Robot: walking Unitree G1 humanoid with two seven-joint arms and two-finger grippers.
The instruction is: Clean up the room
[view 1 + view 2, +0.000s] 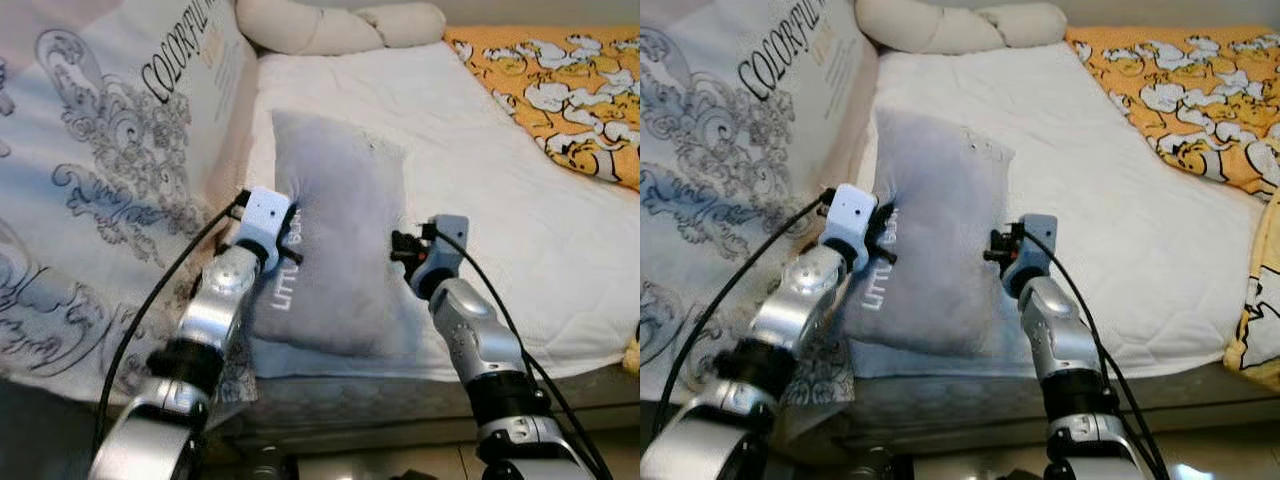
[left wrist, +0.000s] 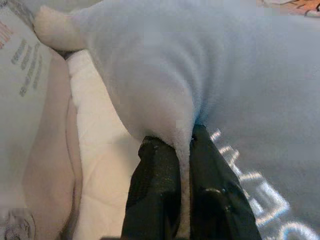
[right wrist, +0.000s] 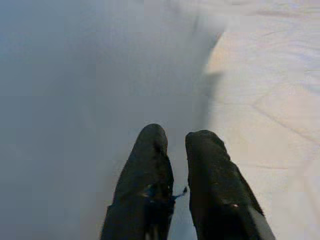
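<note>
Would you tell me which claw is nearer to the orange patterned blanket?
Right. The right claw sits at the grey pillow's blanket-side edge; the left claw pinches its far edge, away from the orange blanket.

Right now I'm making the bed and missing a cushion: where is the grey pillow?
The grey pillow lies at the near edge of the white mattress, between both grippers, beside the printed quilt; the left gripper pinches its edge.

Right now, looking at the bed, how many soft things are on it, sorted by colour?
Grey: 1, the plush grey pillow with white lettering
Cream: 1, the long cream bolster cushion
Orange: 1, the orange blanket with white cartoon print
White patterned: 1, the white quilt with grey scrollwork
Total: 4
</note>
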